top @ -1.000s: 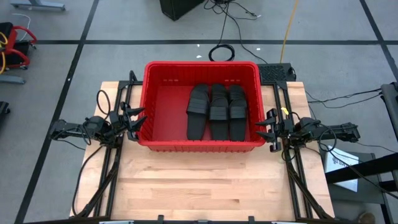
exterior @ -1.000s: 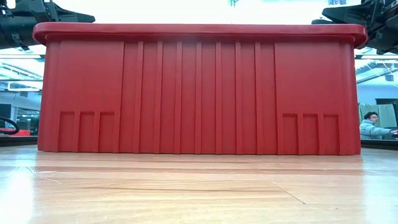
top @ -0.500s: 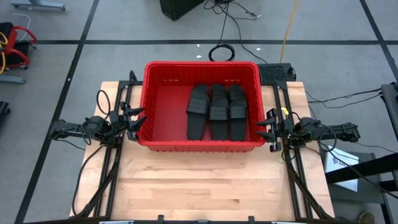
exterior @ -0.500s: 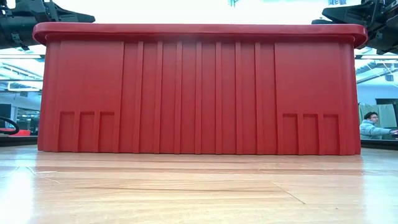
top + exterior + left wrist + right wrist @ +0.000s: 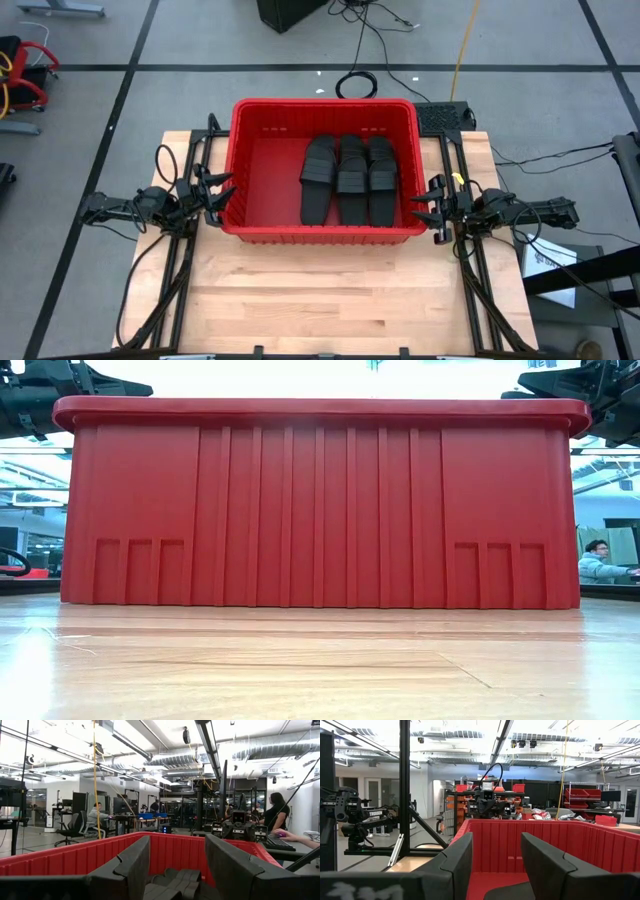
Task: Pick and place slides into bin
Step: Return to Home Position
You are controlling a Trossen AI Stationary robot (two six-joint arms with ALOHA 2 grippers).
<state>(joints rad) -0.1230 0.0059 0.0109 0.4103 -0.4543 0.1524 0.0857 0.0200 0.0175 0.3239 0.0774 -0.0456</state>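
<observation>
High view: large rectangular red plastic slotted bin [image 5: 325, 102] sitting on light wooden table [image 5: 330, 300]; black rubber slides [image 5: 350, 180] lying inside in 3 columns. Left gripper [image 5: 225, 193] and right gripper [image 5: 425, 207] hovering just outside opposite walls.
Low view: bin's ribbed wall facing camera.
Wrist views: both pincers gaping, holding nothing.

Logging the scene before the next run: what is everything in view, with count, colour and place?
bin: one, red, on the table's far half
slides: stacked in three rows, count unclear, black, inside the bin
table: one, light wood, under the bin
cable: one coil, black, floor beyond the bin
people: several, in the room behind
left gripper: one, black, open, beside the bin's left wall
right gripper: one, black, open, beside the bin's right wall
</observation>
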